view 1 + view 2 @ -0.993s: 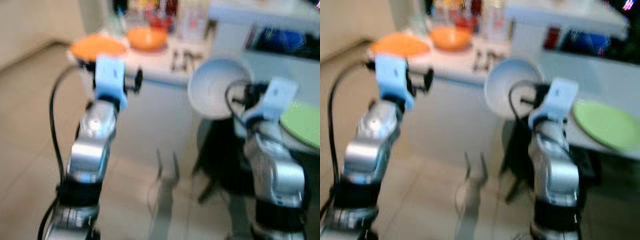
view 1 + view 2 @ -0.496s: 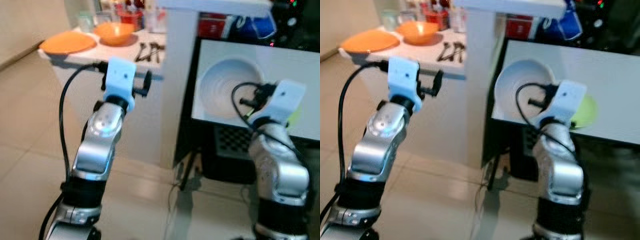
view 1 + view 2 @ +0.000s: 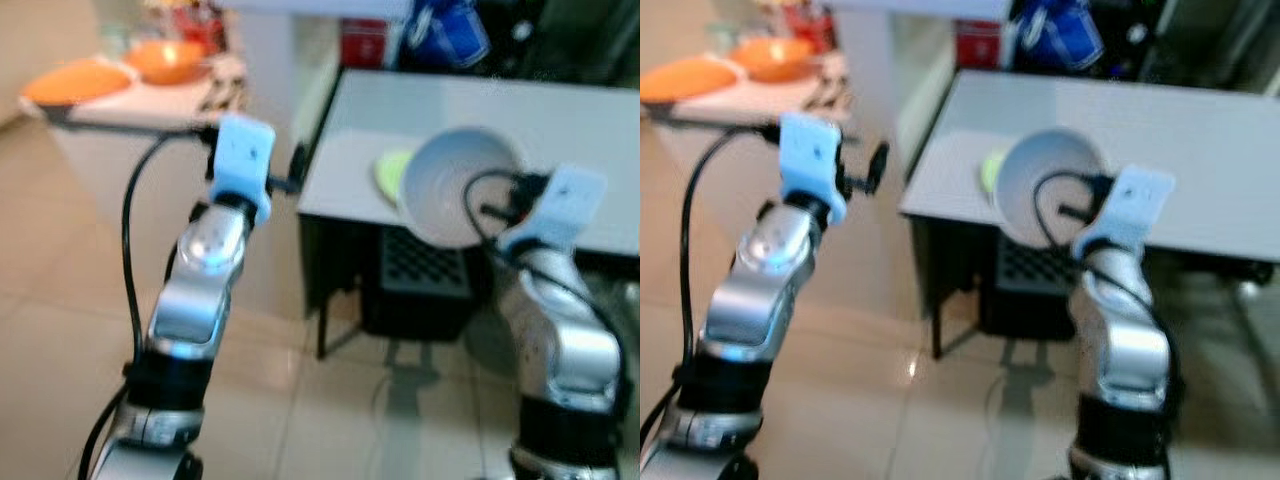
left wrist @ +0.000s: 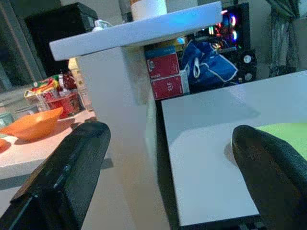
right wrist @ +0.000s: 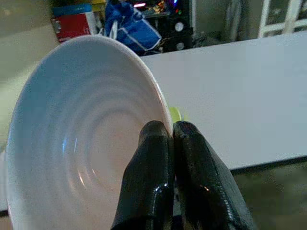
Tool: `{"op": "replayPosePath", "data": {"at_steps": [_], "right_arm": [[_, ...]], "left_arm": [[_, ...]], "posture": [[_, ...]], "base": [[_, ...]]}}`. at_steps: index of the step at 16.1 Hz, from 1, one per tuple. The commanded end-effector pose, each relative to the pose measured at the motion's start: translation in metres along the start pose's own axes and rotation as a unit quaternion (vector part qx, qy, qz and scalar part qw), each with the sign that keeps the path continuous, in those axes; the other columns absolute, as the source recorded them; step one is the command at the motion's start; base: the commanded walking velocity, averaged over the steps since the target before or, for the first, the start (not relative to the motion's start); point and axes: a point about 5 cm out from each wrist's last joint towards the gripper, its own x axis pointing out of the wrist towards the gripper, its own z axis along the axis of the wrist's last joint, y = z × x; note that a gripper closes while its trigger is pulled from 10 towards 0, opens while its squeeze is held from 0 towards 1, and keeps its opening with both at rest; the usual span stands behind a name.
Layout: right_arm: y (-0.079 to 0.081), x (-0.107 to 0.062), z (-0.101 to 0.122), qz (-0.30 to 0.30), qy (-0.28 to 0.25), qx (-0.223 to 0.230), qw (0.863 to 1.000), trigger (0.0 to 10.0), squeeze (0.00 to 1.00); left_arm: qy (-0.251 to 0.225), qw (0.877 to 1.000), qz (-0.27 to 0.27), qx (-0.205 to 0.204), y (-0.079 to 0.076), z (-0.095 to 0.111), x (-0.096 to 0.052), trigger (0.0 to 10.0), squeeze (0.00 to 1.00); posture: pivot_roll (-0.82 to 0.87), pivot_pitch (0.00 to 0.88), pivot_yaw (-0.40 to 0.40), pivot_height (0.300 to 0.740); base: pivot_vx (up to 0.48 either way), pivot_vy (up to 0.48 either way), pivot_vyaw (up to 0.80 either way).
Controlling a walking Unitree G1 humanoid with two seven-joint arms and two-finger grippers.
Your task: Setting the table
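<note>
From my head cam, my right gripper (image 3: 500,200) holds a white bowl (image 3: 455,185) tilted over the white table (image 3: 560,110), near a green plate (image 3: 392,172). Left wrist cam: my left gripper (image 4: 168,163) is spread wide, empty. Right wrist cam: fingers (image 5: 156,167) pinched on the bowl's rim

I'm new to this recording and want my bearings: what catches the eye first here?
The white bowl, pinched by its rim in the right gripper and held tipped on edge above the near edge of the grey table. A green plate lies on the table just behind it. Off to the robot's left, an orange bowl sits on a white counter.
</note>
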Motion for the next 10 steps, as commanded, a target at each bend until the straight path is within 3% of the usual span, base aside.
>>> {"op": "replayPosePath", "data": {"at_steps": [1, 4, 8, 10], "right_arm": [[0.002, 0.001, 0.011, 0.007, -0.019, 0.006, 1.000, 10.0, 0.00], [0.002, 0.002, 0.009, 0.016, -0.002, -0.003, 1.000, 10.0, 0.00], [0.011, 0.001, 0.010, 0.046, 0.001, 0.021, 0.999, 10.0, 0.00], [0.012, 0.001, 0.009, 0.044, 0.005, 0.022, 0.999, 10.0, 0.00]], "left_arm": [[-0.009, 1.000, -0.002, -0.004, -0.001, 0.005, 0.002, 10.0, 0.00], [-0.020, 1.000, -0.019, -0.012, -0.005, 0.007, 0.002, 10.0, 0.00], [-0.025, 0.999, -0.037, -0.019, -0.008, 0.007, 0.000, 10.0, 0.00], [-0.027, 0.999, -0.041, -0.016, -0.008, 0.007, 0.000, 10.0, 0.00]], "posture": [[0.01, 0.000, 0.051, 0.740], [0.01, 0.000, 0.048, 0.740], [0.01, 0.000, 0.047, 0.740], [0.01, 0.000, 0.046, 0.740]], "base": [[0.000, 0.000, 0.00], [0.000, 0.000, 0.00], [0.000, 0.000, 0.00], [0.249, 0.000, 0.00]]}}
